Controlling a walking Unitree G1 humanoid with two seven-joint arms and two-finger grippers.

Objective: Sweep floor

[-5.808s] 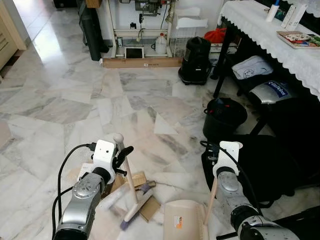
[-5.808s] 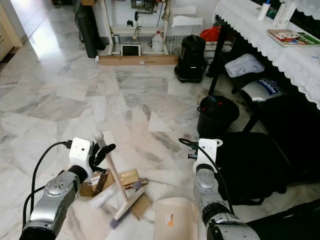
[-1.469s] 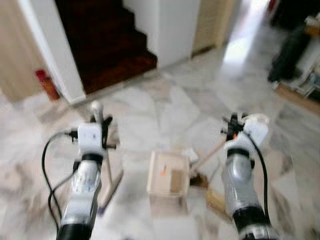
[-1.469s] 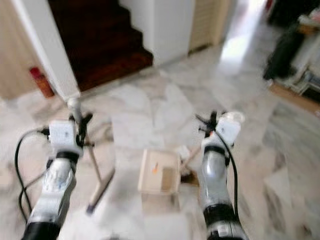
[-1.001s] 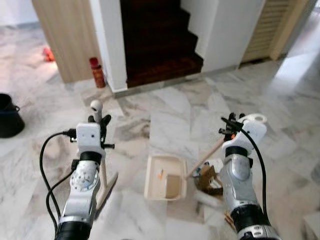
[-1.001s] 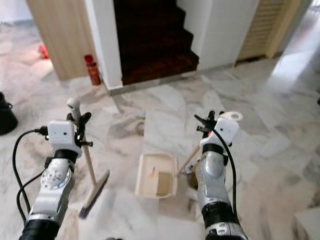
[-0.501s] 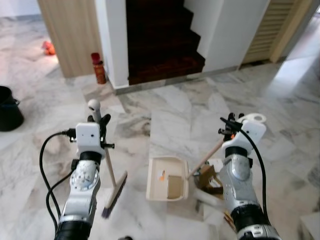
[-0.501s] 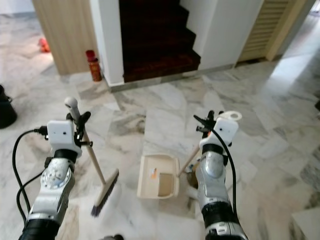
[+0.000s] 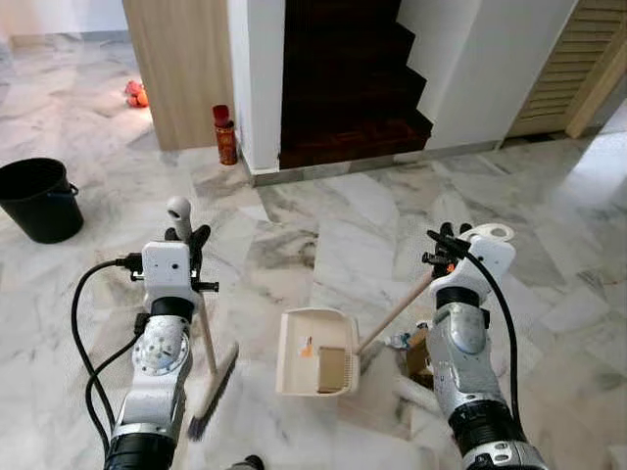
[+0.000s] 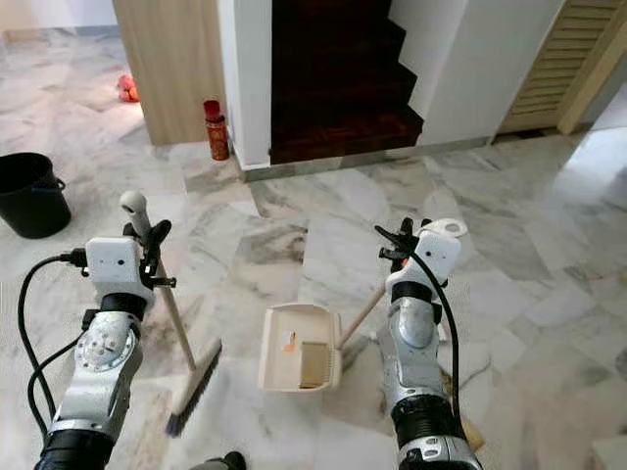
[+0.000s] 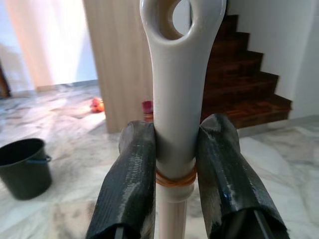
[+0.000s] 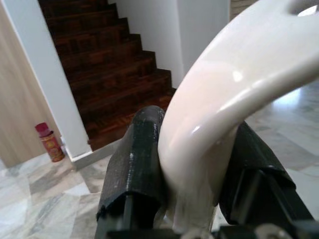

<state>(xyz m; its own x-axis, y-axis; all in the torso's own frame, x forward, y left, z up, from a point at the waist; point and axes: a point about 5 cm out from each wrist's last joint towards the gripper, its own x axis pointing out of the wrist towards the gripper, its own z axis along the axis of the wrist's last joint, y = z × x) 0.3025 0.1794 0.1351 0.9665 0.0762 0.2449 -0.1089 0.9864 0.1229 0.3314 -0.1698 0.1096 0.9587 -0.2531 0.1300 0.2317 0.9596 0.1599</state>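
Left gripper [image 11: 174,164] is pinching the wooden-handled broom [image 9: 208,352]; right gripper [image 12: 197,159] is clamping the cream plastic dustpan [image 9: 315,352] handle, cardboard scrap inside.

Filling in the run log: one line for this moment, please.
left pincer: shut on broom | right pincer: shut on dustpan handle | dustpan holds debris | black bucket on floor

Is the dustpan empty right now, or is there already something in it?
Not empty. The dustpan is held just off the floor with a brown cardboard-like piece in its tray, plus a small orange mark I cannot identify.
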